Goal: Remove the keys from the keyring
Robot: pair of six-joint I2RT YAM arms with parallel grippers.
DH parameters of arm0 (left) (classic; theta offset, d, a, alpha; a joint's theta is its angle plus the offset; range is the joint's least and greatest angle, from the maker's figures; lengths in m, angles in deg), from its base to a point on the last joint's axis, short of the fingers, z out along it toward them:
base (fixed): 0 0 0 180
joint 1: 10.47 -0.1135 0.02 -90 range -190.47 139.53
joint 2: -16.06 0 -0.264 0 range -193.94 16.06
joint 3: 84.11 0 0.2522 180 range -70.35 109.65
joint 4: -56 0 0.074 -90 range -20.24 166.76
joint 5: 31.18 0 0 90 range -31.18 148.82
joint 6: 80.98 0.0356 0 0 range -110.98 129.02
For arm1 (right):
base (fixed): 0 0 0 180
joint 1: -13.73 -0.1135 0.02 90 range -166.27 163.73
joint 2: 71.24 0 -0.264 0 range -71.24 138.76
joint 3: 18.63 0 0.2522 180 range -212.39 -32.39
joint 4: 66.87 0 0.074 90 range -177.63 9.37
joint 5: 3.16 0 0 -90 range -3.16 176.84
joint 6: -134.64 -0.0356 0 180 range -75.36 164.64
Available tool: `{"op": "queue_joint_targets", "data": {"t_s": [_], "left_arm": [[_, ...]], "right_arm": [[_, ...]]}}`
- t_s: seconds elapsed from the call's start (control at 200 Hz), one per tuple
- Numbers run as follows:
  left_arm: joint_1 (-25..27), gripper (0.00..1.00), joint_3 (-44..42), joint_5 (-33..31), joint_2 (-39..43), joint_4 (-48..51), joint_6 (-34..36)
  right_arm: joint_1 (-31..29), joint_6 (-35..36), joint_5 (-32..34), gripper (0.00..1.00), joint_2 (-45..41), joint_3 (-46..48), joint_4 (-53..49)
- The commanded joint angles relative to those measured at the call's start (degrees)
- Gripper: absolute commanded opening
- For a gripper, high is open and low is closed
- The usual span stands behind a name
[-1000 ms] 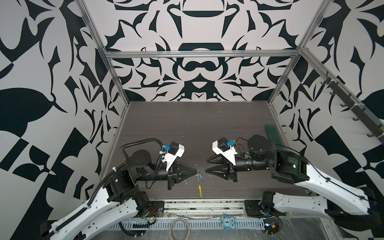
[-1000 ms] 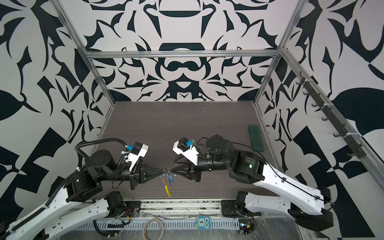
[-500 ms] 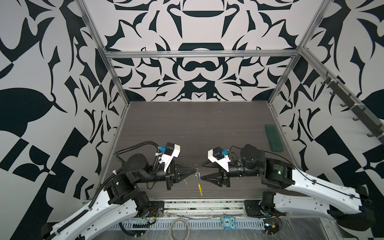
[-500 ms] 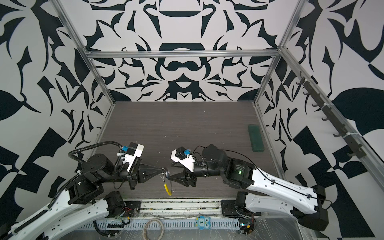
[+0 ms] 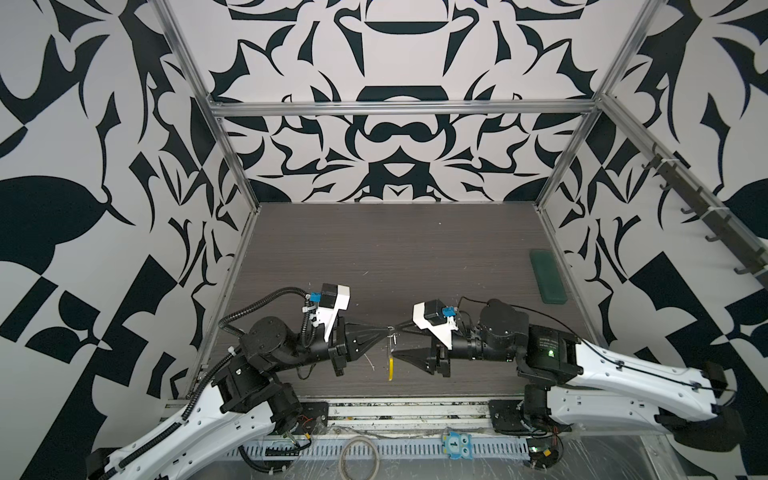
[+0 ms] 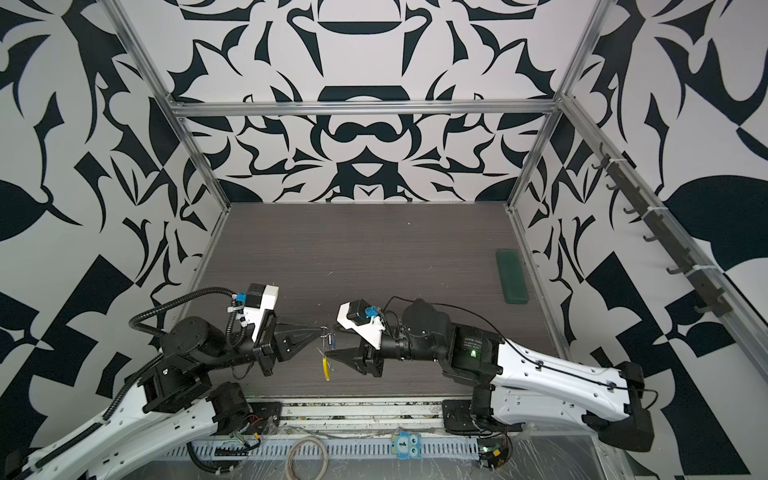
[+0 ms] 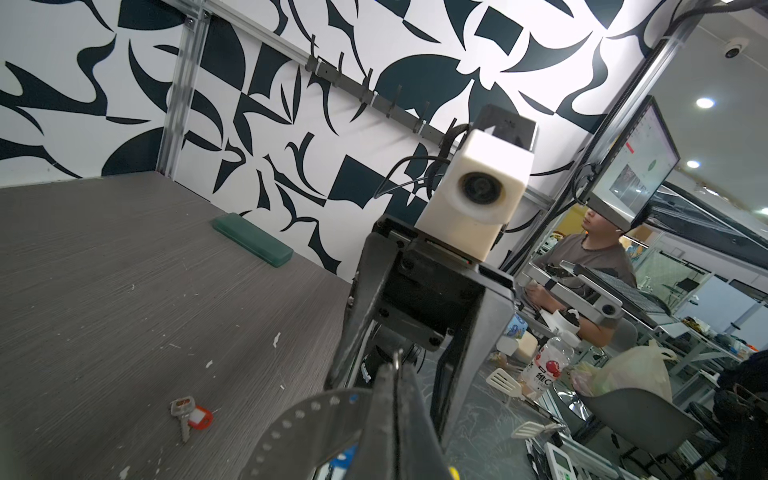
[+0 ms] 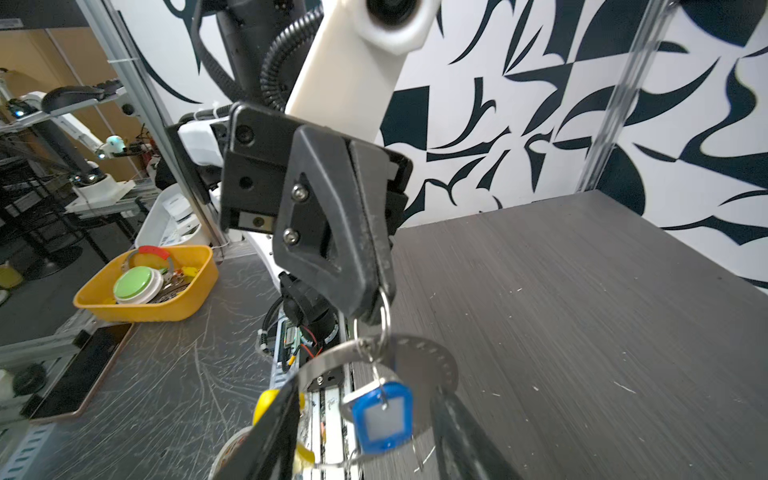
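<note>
While left gripper (image 8: 376, 305) pinches the keyring (image 8: 328, 359) by its small ring, blue key (image 8: 382, 415) hangs just below; right gripper (image 5: 395, 341) partly open, flanking it; red key (image 7: 198, 417) on bench (image 7: 124, 291), well apart

You have two key tags (blue tag (image 8: 381, 417), red tag (image 7: 200, 417)), one metal key (image 7: 181, 412), one keyring (image 8: 432, 361), one green case (image 5: 547, 276), and two grippers: left gripper (image 5: 385, 330), right gripper (image 5: 395, 340).

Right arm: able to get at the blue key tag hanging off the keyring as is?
Likely yes. The blue key tag hangs free from the keyring, held up by the shut left gripper; the open right gripper flanks it, nothing between.
</note>
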Motion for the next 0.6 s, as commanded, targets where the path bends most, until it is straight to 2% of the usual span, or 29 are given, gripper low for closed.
{"op": "queue_joint_targets", "data": {"t_s": [0.0,0.185,0.36,0.595], "left_arm": [[0.1,0.0,-1.0,-1.8,0.6,-5.4,-1.4],[0.1,0.0,-1.5,-2.2,0.1,-6.8,-1.7],[0.1,0.0,-1.8,-3.0,0.4,-6.8,-1.8],[0.1,0.0,-2.2,-4.3,0.9,-7.1,-1.9]], "right_arm": [[-0.6,0.6,2.8,0.54,0.2,0.1,5.3],[-1.0,1.1,4.7,0.48,1.4,-0.9,5.3],[-1.0,1.4,6.5,0.38,1.1,-1.4,3.9],[-1.1,1.7,6.4,0.15,1.3,-2.2,2.5]]}}
